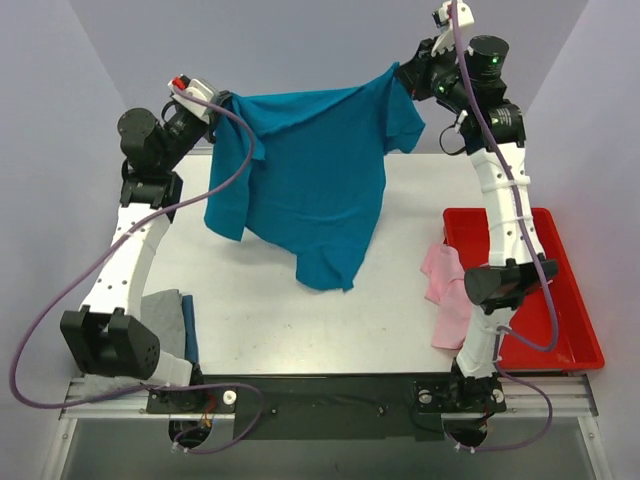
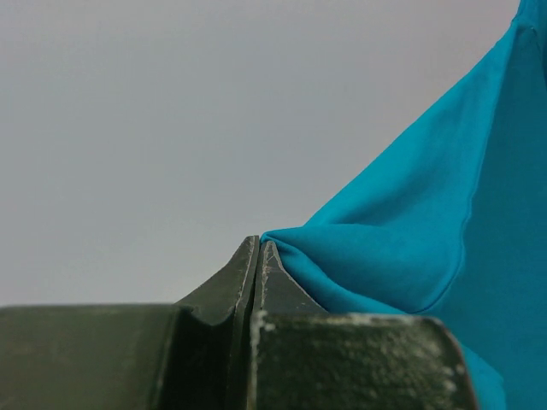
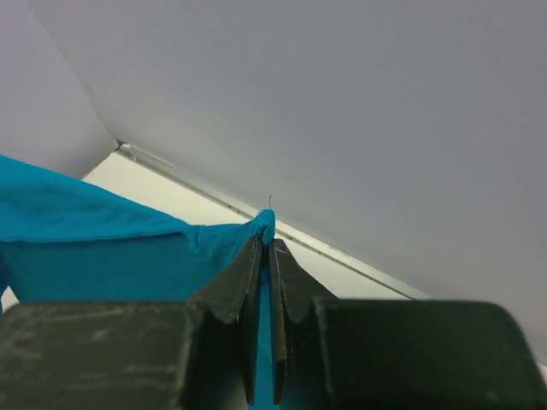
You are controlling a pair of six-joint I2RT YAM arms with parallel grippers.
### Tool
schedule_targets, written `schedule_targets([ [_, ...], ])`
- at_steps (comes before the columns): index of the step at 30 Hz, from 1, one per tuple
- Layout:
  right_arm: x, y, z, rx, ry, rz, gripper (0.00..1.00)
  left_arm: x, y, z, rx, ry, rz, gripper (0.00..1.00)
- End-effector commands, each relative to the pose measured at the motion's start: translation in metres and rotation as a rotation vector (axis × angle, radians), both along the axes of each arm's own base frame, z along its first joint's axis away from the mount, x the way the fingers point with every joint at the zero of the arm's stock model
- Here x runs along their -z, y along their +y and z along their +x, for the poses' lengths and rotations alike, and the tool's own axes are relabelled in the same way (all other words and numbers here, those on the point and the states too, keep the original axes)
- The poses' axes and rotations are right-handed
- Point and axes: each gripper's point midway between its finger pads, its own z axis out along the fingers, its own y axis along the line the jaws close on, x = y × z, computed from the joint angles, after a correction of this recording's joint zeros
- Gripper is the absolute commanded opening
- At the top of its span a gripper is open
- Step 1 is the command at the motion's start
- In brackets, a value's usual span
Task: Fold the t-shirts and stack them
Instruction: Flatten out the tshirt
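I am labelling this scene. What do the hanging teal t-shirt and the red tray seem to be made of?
The teal t-shirt looks like soft matte knit cloth, perhaps cotton: it drapes in loose folds and shows a stitched seam. The red tray looks like rigid, smooth plastic: even colour, moulded raised rim.

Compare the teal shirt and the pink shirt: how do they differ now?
The teal shirt hangs spread in mid-air, pinched by the left gripper and right gripper; the pink shirt lies crumpled and ungripped. The teal shirt is above the table; the pink shirt drapes over the rim of the red tray. Neither is folded.
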Motion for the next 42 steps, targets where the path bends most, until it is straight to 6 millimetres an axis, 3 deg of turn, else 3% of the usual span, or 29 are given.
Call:
schedule_targets([
  [1,-0.108,-0.014,-0.019,0.033,-0.303,0.135,0.00,-0.109,0.015,-0.010,-0.064,-0.357,-0.013,0.00],
  [3,-0.120,-0.023,-0.029,0.067,-0.351,0.112,0.00,-0.127,0.019,-0.014,-0.071,-0.412,-0.007,0.00],
  [6,-0.124,-0.034,-0.050,0.084,-0.374,0.067,0.00,-0.132,0.028,-0.013,-0.085,-0.437,0.004,0.00],
  [9,-0.105,-0.028,-0.075,0.015,-0.327,-0.020,0.00,-0.105,0.024,-0.011,-0.024,-0.370,0.059,0.00],
  [10,-0.073,-0.022,-0.073,-0.031,-0.239,-0.054,0.00,-0.086,0.018,-0.010,0.022,-0.318,0.088,0.00],
  [11,-0.049,-0.018,-0.079,-0.062,-0.172,-0.073,0.00,-0.076,0.017,-0.009,0.039,-0.291,0.102,0.00],
  [13,0.005,-0.005,-0.094,-0.128,-0.034,-0.123,0.00,-0.038,0.011,-0.004,0.098,-0.197,0.158,0.00],
  [14,0.025,-0.003,-0.100,-0.142,0.010,-0.154,0.00,-0.012,0.021,0.001,0.106,-0.134,0.194,0.00],
  [15,0.058,0.011,-0.116,-0.190,0.073,-0.179,0.00,0.002,0.022,0.002,0.124,-0.101,0.208,0.00],
  [16,0.074,0.016,-0.125,-0.213,0.096,-0.212,0.00,0.031,0.024,0.003,0.161,-0.035,0.244,0.00],
  [17,0.108,0.033,-0.144,-0.275,0.153,-0.246,0.00,0.046,0.025,0.004,0.178,-0.001,0.263,0.00],
  [18,0.128,0.038,-0.152,-0.292,0.187,-0.277,0.00,0.084,0.026,0.003,0.214,0.067,0.328,0.00],
  [19,0.159,0.052,-0.166,-0.342,0.250,-0.297,0.00,0.101,0.027,0.003,0.224,0.084,0.371,0.00],
  [20,0.177,0.058,-0.172,-0.357,0.307,-0.285,0.00,0.141,0.029,0.002,0.250,0.151,0.422,0.19],
  [21,0.212,0.067,-0.181,-0.386,0.395,-0.291,0.00,0.161,0.029,-0.001,0.266,0.184,0.450,0.35],
  [22,0.223,0.077,-0.188,-0.409,0.456,-0.254,0.00,0.196,0.030,-0.006,0.286,0.232,0.513,0.57],
  [23,0.253,0.081,-0.195,-0.430,0.550,-0.258,0.00,0.222,0.032,-0.013,0.302,0.251,0.573,0.66],
  [24,0.263,0.085,-0.203,-0.443,0.607,-0.253,0.00,0.244,0.032,-0.025,0.321,0.318,0.617,0.82],
  [26,0.298,0.089,-0.211,-0.452,0.731,-0.269,0.00,0.271,0.034,-0.049,0.364,0.368,0.714,0.86],
  [29,0.333,0.086,-0.224,-0.446,0.833,-0.290,0.00,0.304,0.038,-0.088,0.392,0.537,0.766,0.81],
  [30,0.347,0.081,-0.225,-0.426,0.864,-0.309,0.00,0.308,0.027,-0.099,0.424,0.551,0.787,0.69],
  [31,0.355,0.078,-0.225,-0.411,0.880,-0.324,0.00,0.325,0.026,-0.115,0.436,0.630,0.810,0.55],
  [32,0.368,0.074,-0.228,-0.406,0.912,-0.340,0.00,0.329,0.024,-0.122,0.435,0.645,0.820,0.51],
  [33,0.374,0.072,-0.230,-0.398,0.928,-0.352,0.00,0.351,0.026,-0.137,0.440,0.707,0.838,0.47],
  [34,0.383,0.070,-0.233,-0.397,0.958,-0.362,0.00,0.356,0.026,-0.145,0.442,0.711,0.855,0.44],
  [35,0.388,0.069,-0.238,-0.406,0.983,-0.372,0.00,0.375,0.030,-0.161,0.462,0.750,0.890,0.41],
  [37,0.396,0.069,-0.244,-0.411,1.014,-0.395,0.00,0.391,0.035,-0.183,0.474,0.798,0.914,0.41],
  [41,0.399,0.071,-0.256,-0.398,1.008,-0.489,0.00,0.403,0.043,-0.230,0.525,0.926,0.917,0.44],
  [42,0.398,0.074,-0.259,-0.400,0.999,-0.511,0.07,0.404,0.044,-0.236,0.534,0.937,0.921,0.46],
])
